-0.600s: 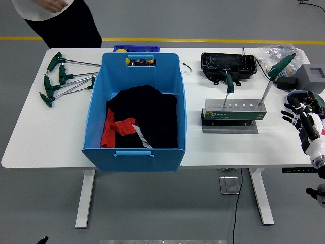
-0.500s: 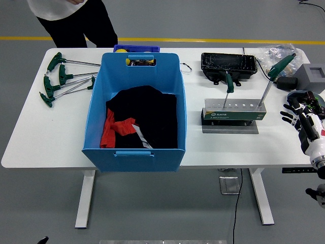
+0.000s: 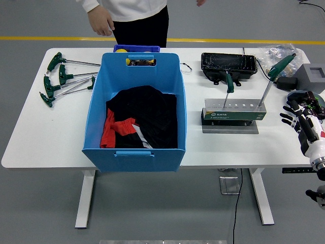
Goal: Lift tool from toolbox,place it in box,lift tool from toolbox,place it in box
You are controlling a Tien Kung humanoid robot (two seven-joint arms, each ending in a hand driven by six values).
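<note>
Tools stand in the green-and-grey tool rack (image 3: pixel 234 115) on the right half of the white table (image 3: pixel 30 142): a short green-handled wrench (image 3: pixel 228 86) upright near the rack's left end and a long green-handled wrench (image 3: pixel 274 73) leaning to the right from its right end. The right robot hand (image 3: pixel 294 113) sits at the table's right edge, near the rack but apart from it, fingers spread and holding nothing. The large blue box (image 3: pixel 135 109) fills the table's middle, with black and red cloth (image 3: pixel 139 122) lying in it. More green T-handle wrenches (image 3: pixel 61 79) lie on the table left of the box. A black tray (image 3: pixel 228 66) rests behind the rack, and a grey block (image 3: pixel 312 77) sits at the far right. A person (image 3: pixel 134 20) stands at the far side, one hand (image 3: pixel 103 25) hanging above the table's far edge.
</note>
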